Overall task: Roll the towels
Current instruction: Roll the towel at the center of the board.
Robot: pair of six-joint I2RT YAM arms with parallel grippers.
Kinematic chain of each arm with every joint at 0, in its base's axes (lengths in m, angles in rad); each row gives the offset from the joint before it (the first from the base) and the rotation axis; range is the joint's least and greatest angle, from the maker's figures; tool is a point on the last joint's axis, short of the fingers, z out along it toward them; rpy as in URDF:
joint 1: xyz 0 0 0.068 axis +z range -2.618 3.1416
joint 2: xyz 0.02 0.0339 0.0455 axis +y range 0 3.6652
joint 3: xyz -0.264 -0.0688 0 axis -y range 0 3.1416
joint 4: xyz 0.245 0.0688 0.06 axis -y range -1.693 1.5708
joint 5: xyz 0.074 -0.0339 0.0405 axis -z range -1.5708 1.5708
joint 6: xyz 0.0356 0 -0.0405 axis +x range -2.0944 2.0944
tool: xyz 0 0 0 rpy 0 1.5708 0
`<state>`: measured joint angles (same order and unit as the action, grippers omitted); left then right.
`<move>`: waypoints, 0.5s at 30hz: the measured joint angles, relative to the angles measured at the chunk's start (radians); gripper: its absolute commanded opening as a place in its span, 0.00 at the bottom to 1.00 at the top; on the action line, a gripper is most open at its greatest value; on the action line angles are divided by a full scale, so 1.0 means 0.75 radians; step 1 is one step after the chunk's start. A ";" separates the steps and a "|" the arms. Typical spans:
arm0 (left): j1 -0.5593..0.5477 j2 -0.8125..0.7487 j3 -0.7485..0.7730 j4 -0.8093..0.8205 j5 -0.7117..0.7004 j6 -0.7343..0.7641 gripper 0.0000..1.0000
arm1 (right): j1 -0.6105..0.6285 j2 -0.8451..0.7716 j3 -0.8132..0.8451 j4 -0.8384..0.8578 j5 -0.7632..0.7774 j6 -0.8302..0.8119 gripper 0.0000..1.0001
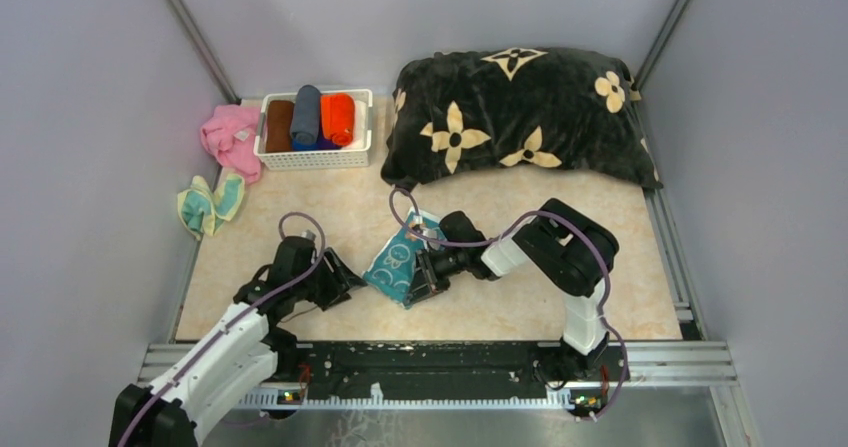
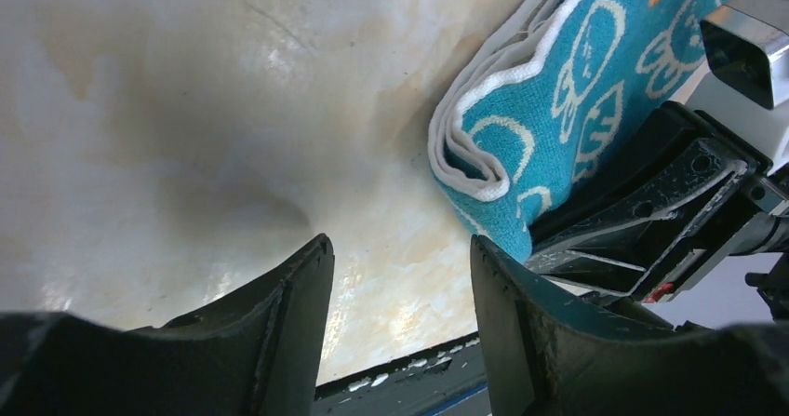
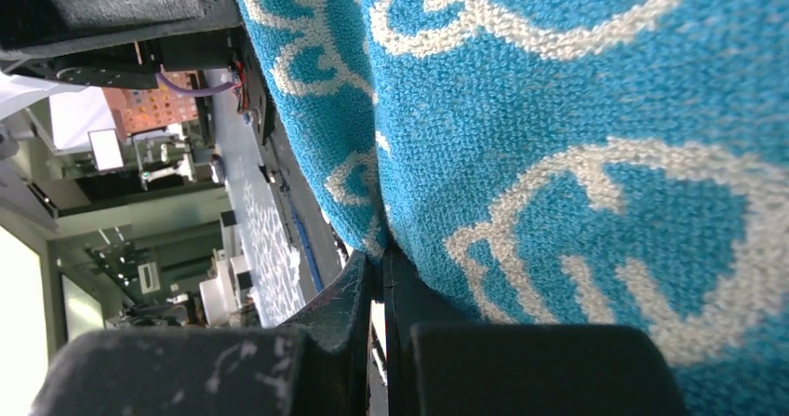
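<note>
Teal towel (image 3: 558, 155), edge out of sight inside right tool (image 3: 381, 281).

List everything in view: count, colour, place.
teal towel: one, teal with pale print, table centre, folded
yellow towel: one, pale yellow and teal, crumpled at the left edge
pink cloth: one, pink, left of the basket
basket: one, white, back left
rolls in basket: three clear, brown roll, grey-blue roll, orange-red roll
cushion: one, black with cream flowers, back right
table: one, beige marbled
left tool: one, black, open, beside the teal towel
right tool: one, black, shut on the teal towel
</note>
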<state>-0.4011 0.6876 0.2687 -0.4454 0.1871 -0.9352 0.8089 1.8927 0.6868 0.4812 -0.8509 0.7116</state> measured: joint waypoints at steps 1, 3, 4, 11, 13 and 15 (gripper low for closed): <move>0.000 0.020 -0.002 0.020 0.017 0.002 0.62 | -0.004 0.005 0.000 0.002 -0.009 0.010 0.00; 0.000 0.072 -0.002 0.072 0.046 0.003 0.61 | -0.010 0.007 0.000 0.003 -0.018 0.020 0.00; 0.000 0.105 -0.002 0.100 0.061 0.003 0.61 | -0.012 0.009 0.001 0.003 -0.021 0.023 0.00; 0.000 0.267 -0.002 0.256 0.122 0.001 0.59 | -0.013 0.003 0.030 -0.086 -0.019 -0.007 0.14; -0.001 0.291 -0.002 0.286 0.126 -0.007 0.58 | -0.013 -0.008 0.039 -0.121 -0.011 -0.020 0.18; 0.000 0.307 -0.002 0.306 0.125 -0.014 0.57 | -0.013 -0.046 0.052 -0.197 0.017 -0.064 0.22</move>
<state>-0.4011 0.9180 0.2672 -0.2157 0.2806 -0.9455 0.7994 1.8584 0.7261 0.3336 -0.8383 0.6636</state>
